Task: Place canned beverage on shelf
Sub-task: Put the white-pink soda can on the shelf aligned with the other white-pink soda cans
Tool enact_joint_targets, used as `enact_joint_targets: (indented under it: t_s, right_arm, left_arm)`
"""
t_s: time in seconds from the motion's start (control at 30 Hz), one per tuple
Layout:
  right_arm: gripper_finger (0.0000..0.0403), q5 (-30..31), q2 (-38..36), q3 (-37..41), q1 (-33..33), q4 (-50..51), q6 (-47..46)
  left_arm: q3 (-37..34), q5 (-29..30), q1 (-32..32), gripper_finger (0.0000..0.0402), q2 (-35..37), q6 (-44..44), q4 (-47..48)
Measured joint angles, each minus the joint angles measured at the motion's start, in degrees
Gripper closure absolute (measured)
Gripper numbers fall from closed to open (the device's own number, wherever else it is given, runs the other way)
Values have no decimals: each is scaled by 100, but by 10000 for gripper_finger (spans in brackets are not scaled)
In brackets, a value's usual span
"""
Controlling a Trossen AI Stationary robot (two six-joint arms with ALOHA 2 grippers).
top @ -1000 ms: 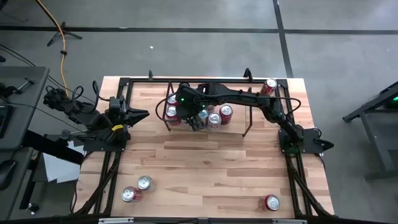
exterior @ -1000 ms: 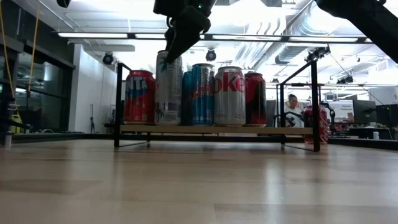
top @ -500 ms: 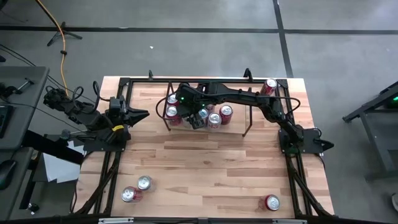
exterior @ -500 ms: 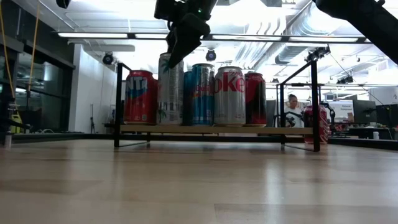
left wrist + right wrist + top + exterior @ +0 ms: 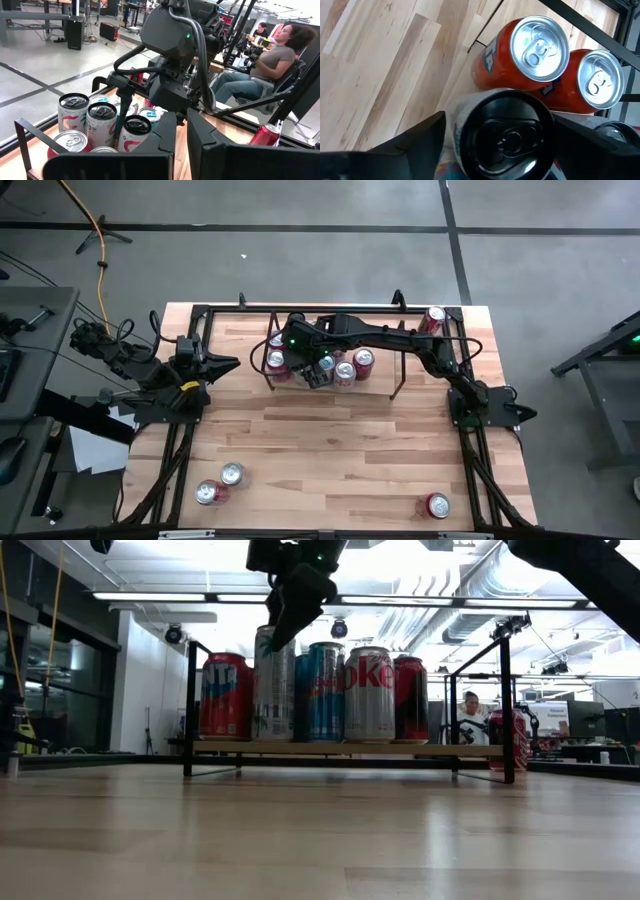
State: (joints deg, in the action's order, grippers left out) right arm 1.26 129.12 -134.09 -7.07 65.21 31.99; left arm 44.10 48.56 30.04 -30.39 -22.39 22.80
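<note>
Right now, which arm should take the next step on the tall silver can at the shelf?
Right. The right gripper sits directly over the tall silver can standing on the shelf, fingers open around its top. The left gripper waits at the table's left edge.

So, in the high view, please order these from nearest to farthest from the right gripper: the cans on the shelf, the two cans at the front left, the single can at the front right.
1. Cans on the shelf: directly beside the right gripper.
2. Two cans at the front left of the table.
3. Single can at the front right corner; only a little farther than the pair.
</note>
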Motion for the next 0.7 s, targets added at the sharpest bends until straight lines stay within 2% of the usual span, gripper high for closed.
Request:
enact_joint_targets:
  t_s: [0.27,0.53,0.7]
  right_arm:
    - [8,316,2,1,11,-2,0]
    - [17,341,-339,1,11,-129,-44]
    - [17,-191,-801,-1,8,-299,-1092]
  left_arm:
    - [0,0,0,402,0,0,7]
    - [0,0,0,402,2,2,14]
    - [0,0,0,401,0,1,19]
